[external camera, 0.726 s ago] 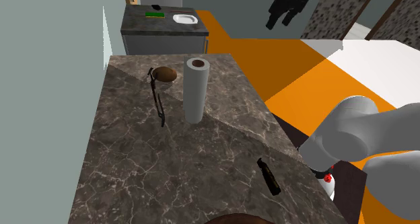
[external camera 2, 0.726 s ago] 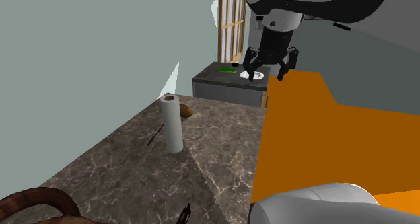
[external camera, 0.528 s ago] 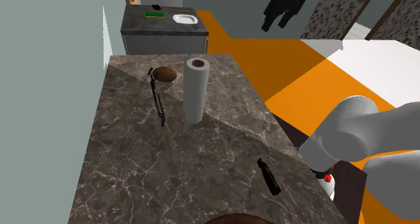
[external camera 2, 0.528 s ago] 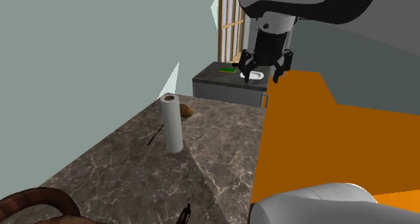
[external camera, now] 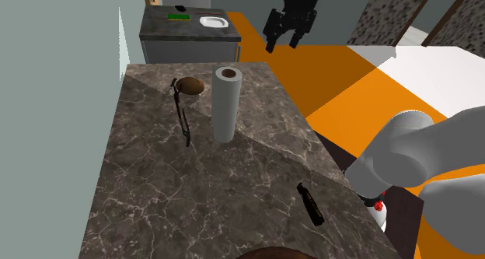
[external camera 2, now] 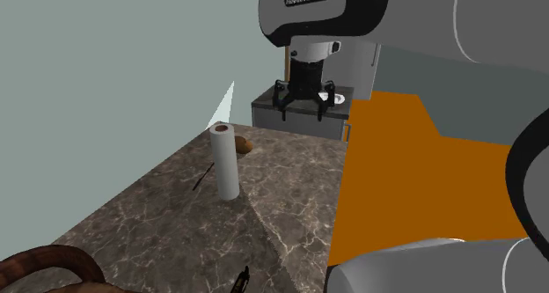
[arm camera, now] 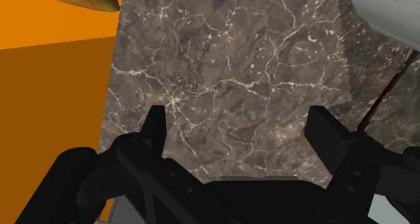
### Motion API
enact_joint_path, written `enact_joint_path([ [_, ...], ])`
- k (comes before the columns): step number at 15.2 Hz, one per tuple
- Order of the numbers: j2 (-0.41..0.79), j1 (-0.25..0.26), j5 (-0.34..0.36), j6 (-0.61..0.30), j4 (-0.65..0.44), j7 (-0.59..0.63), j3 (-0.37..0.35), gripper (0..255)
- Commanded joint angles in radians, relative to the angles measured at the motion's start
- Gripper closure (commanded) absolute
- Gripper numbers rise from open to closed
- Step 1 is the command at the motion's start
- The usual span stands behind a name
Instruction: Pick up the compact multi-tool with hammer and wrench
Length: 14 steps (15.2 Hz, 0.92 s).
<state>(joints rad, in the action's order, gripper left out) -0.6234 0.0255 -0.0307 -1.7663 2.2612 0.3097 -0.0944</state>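
One short black object, the multi-tool [external camera: 309, 204], lies flat on the dark marbled counter [external camera: 155, 187]. It sits well to the near side of the upright white paper roll [external camera: 226, 106], toward the robot's stand and close to the counter's edge on that side. In the second exterior view the multi-tool [external camera 2: 240, 281] shows as a small dark sliver, again on the near side of the roll [external camera 2: 227, 164].

It is elongated and all black, slimmer at the end nearer the roll and thicker at the other. The hammer and wrench parts are too small to make out.

It is probably rigid and dense for its size, with hard, smooth faces that could slip between the pads. The thick end likely carries most of the weight, so a hold at the slim end might let it swing. The better hold looks to be across the narrow width at mid-body or slightly toward the thick end. Because it lies low on the stone, the fingers must come down almost to the surface on either side.

The gripper [external camera: 284, 41] hangs in the air beyond the roll, well apart from the tool, with its fingers spread wide and nothing between them. The wrist view has the gripper [arm camera: 239, 122] over bare stone.
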Motion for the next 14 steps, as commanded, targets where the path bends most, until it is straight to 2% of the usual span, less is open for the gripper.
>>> enact_joint_path([
  [1, 0.054, 0.004, -0.015, -0.02, -0.017, 0.05, -0.031, 0],
  [8, 0.277, 0.018, -0.043, -0.082, -0.117, 0.227, -0.14, 0],
  [14, 0.497, 0.035, -0.031, -0.115, -0.252, 0.381, -0.215, 0],
])
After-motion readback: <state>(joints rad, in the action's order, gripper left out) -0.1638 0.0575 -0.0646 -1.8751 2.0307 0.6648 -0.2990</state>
